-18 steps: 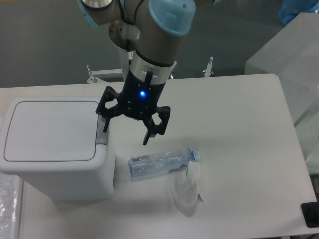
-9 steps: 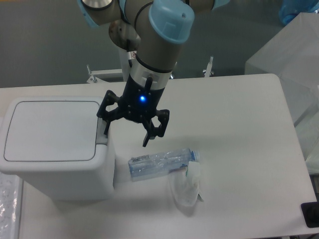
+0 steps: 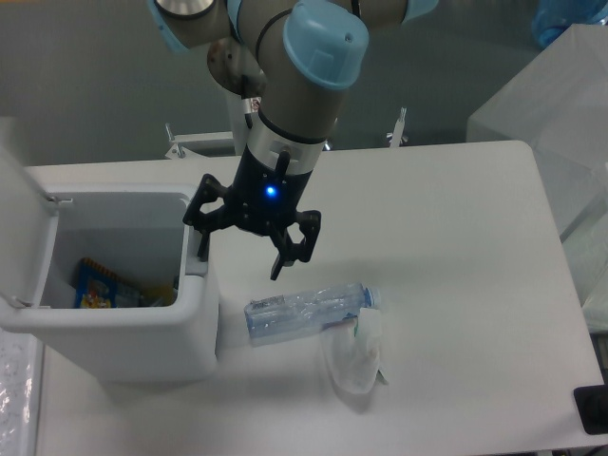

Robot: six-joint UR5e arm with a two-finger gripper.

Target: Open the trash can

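The white trash can (image 3: 123,342) stands at the table's left with its lid (image 3: 21,228) swung up on the far left side, so the inside shows. A blue and yellow packet (image 3: 95,285) lies in it. My gripper (image 3: 239,258) hangs open at the can's right rim, pointing down. Its left fingertip (image 3: 200,247) rests on the grey push-button tab (image 3: 195,264), and the right fingertip hovers over the table beside the can. Nothing is held between the fingers.
A crushed clear plastic bottle (image 3: 309,309) lies just right of the can, below the gripper. A clear plastic bag (image 3: 356,356) lies beside it. A translucent box (image 3: 560,104) stands at the right, and a black object (image 3: 594,408) sits at the lower right edge.
The lid was flat and shut in both earlier frames and now stands flipped up. The gripper shifted only slightly down, with its left finger still at the tab.
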